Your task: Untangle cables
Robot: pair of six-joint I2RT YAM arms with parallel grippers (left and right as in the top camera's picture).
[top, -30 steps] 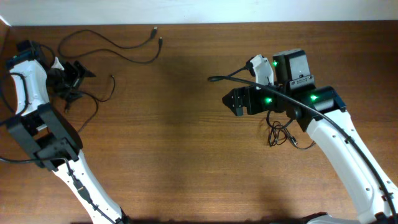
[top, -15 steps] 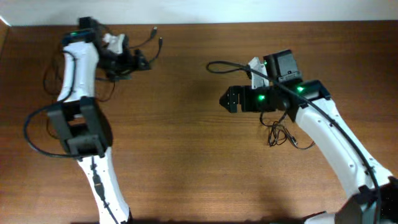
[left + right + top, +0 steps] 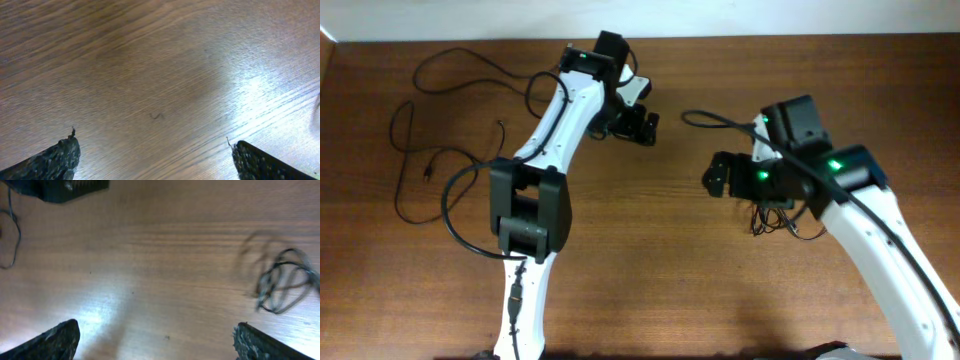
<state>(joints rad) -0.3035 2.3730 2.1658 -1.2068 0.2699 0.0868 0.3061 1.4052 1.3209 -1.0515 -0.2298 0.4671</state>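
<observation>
Two spots | loose cables table-left | knotted cables under right arm

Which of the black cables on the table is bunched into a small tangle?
The small bundle beside the right arm: it is coiled tight, whereas the cables at the far left lie spread in long, wavy loops.

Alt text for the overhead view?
Two robot arms over a wooden table, left claw and right claw open and empty. Loose black cables sprawl far left; a bunched cable lies under the right arm.
</observation>
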